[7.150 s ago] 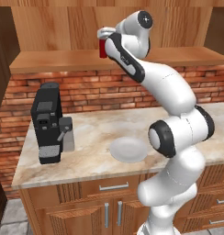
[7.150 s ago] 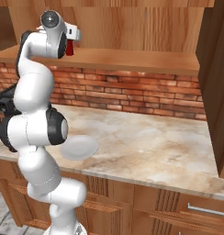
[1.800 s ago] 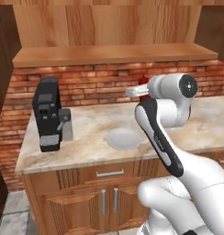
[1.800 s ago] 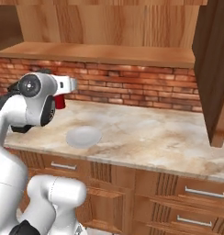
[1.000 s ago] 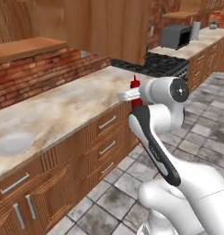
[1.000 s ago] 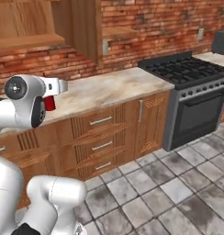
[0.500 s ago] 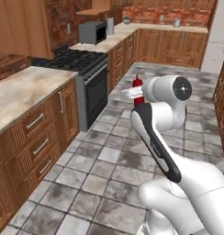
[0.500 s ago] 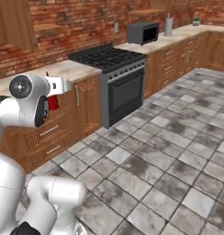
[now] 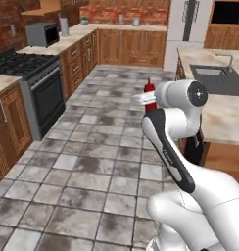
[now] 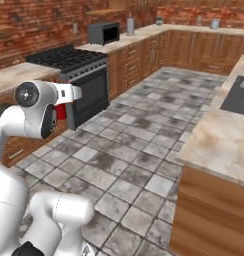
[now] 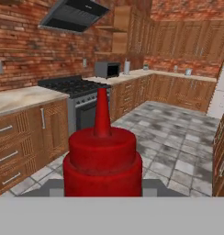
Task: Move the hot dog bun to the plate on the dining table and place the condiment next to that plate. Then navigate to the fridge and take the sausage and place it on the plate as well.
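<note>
**Ketchup in hand, crossing the kitchen**

We carry the condiment (image 11: 103, 156), a dark red squeeze bottle with a narrow pointed nozzle, upright in our hand (image 9: 147, 100). The hand is closed on the bottle's body; in the hand view the bottle stands right in front of the camera, its nozzle pointing up, and in the left base view its red cap rises just above the wrist. In the right base view a patch of red shows behind the white wrist.

We are out over the grey tiled floor (image 9: 92, 147), away from any bench. The black stove (image 10: 74, 65) and the microwave (image 10: 104, 33) stand along the brick wall on our left. The dining table (image 9: 224, 110), with its marbled stone top and inset dark sink (image 9: 222, 78), lies ahead on our right, and the fridge (image 9: 187, 29) stands beyond it at the far end of the room.

As we judge it, the condiment step is under way but not done: the bottle has yet to be set down beside the plate. Whether the bun is on the plate we cannot tell from here. The sausage trip to the fridge is left.
</note>
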Controlling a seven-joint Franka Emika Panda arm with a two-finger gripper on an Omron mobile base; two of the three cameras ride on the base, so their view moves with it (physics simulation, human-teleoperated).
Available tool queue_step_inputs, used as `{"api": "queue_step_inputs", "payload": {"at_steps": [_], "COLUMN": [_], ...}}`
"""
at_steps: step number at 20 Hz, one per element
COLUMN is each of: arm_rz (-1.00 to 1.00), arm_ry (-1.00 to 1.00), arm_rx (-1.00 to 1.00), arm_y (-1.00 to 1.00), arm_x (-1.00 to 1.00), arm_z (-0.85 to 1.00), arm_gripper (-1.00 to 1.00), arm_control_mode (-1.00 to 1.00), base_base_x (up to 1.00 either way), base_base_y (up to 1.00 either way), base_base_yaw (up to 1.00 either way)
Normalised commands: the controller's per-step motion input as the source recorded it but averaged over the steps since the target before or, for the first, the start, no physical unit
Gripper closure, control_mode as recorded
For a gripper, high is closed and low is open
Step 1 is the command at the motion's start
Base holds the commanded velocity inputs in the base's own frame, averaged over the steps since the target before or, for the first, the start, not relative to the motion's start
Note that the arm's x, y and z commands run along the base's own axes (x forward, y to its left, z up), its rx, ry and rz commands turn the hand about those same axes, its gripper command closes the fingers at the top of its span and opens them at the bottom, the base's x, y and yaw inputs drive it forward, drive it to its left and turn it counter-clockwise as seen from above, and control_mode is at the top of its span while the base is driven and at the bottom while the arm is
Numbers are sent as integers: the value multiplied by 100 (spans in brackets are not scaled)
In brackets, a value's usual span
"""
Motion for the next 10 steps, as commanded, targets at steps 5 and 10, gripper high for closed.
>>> {"api": "queue_step_inputs", "payload": {"at_steps": [5, 10], "arm_rz": [0, 0], "arm_ry": [0, 0], "arm_rx": [0, 0], "arm_y": [0, 0], "arm_x": [0, 0], "arm_z": [0, 0], "arm_gripper": [100, 100], "arm_control_mode": [100, 100], "base_base_x": [-2, -1], "base_base_y": [-100, -100], "base_base_yaw": [-6, 0]}}
